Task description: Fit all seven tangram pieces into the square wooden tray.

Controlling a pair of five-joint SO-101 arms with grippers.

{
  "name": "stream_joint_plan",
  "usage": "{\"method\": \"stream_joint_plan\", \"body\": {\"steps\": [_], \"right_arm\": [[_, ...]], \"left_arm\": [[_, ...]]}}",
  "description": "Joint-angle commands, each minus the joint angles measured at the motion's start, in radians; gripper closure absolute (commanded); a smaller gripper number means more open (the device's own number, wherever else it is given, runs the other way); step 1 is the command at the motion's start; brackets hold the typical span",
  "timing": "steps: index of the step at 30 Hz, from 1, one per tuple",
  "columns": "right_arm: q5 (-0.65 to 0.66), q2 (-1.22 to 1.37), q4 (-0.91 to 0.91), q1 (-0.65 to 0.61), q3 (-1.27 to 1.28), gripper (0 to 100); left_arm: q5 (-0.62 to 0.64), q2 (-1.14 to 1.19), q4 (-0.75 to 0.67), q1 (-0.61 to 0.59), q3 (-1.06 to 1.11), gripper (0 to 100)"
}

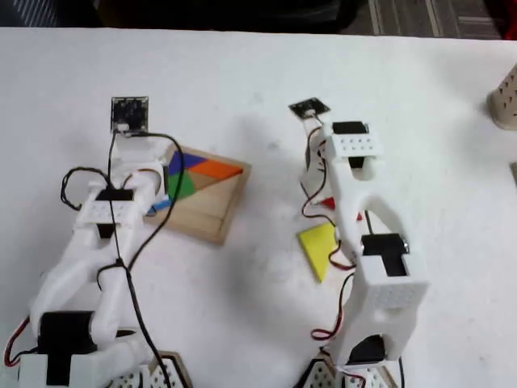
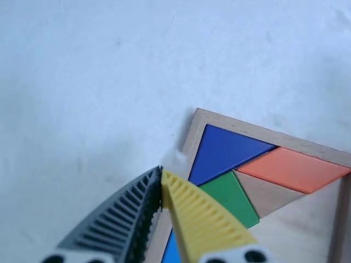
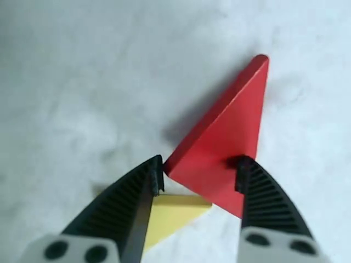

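Red triangle [image 3: 225, 137] is loose under my right gripper's [image 3: 200, 175] open fingers, well right of the tray [image 1: 208, 212] (its long edge runs forward). My left gripper [image 2: 160, 178] hangs closed and empty over the tray's rim.

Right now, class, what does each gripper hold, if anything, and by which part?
The right gripper holds nothing, its fingers open over the red triangle. The left gripper is shut on nothing, at the tray corner.

Tray [image 1: 212, 212] left of loose triangle [image 1: 317, 249]
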Motion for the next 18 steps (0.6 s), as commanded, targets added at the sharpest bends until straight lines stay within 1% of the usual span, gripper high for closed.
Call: {"method": "stream_joint_plan", "body": {"steps": [1,11,15,18], "right_arm": [[-0.009,-0.090,0.019,-0.010,-0.031,81.1],[-0.008,-0.101,0.022,0.004,-0.031,81.0],[-0.003,-0.096,0.022,-0.018,-0.023,80.4],[-0.003,-0.056,0.022,-0.042,-0.031,73.5]], "left_arm": [[0.002,-0.002,-0.026,-0.012,-0.058,98],[0.002,-0.002,-0.026,-0.012,-0.058,98],[0.002,-0.002,-0.026,-0.012,-0.058,98],[0.002,-0.002,-0.026,-0.012,-0.058,98]]}}
